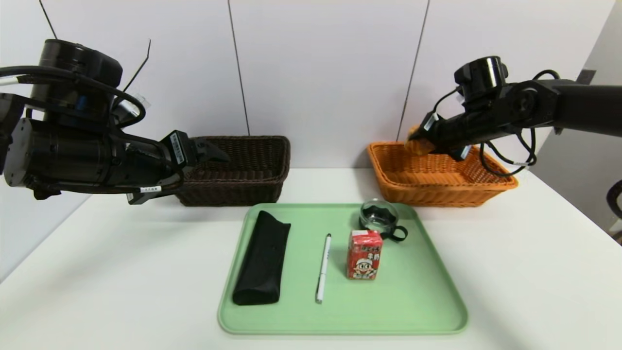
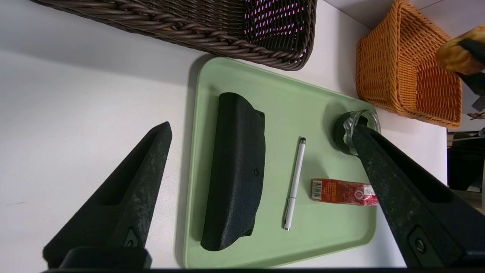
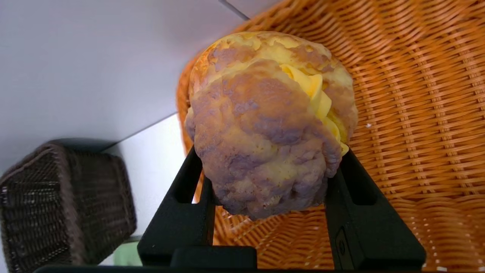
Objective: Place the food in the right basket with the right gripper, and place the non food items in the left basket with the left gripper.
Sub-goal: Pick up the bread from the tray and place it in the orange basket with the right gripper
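While the right gripper (image 1: 429,137) is pinching the crusty bun (image 3: 265,125) above the orange wicker basket (image 1: 449,194) at two o'clock, the left gripper (image 1: 214,151) is waiting spread at ten o'clock; placing is calling for lowering, then releasing.

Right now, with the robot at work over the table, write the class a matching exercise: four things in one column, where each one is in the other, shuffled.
Things
1. crusty bun
2. white pen
3. red drink carton
4. open left hand

Places
A. on the green tray, between the black pouch and the carton
B. gripped by the right hand, over the orange wicker basket
C. in the air by the dark brown wicker basket
D. on the tray, right beside the glass cup

Pairs: 1-B, 2-A, 3-D, 4-C
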Tool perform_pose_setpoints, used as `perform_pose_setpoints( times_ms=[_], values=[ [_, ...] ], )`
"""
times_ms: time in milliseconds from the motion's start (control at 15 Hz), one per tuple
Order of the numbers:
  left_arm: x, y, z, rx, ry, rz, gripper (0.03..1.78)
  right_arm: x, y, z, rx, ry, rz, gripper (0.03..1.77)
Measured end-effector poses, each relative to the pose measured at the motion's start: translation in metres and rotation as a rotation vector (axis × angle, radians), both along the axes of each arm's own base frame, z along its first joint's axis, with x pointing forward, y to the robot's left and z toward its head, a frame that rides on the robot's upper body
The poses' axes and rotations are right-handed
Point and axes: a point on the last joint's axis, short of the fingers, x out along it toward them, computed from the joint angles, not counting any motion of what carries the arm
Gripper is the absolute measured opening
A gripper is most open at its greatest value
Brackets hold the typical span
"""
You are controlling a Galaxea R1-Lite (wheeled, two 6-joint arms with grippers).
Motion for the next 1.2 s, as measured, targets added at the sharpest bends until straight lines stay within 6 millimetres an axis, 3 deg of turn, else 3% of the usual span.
perform_pose_setpoints(
  times_ms=[267,733,933,1200],
  values=[
    [0.004,-0.001,-0.004,0.002,0.015,0.002,1.69,0.014,0.002,-0.028,-0.005,0.065,-0.005,0.79],
    [0.007,-0.002,-0.007,0.007,0.033,0.002,1.69,0.026,0.004,-0.058,0.012,0.137,-0.015,0.79],
    [0.007,-0.002,-0.008,0.005,0.037,0.003,1.69,0.026,0.004,-0.06,0.011,0.141,-0.016,1.1],
    [0.007,-0.002,-0.009,0.006,0.04,0.003,1.69,0.022,0.004,-0.051,0.01,0.126,-0.014,1.35]
  ],
)
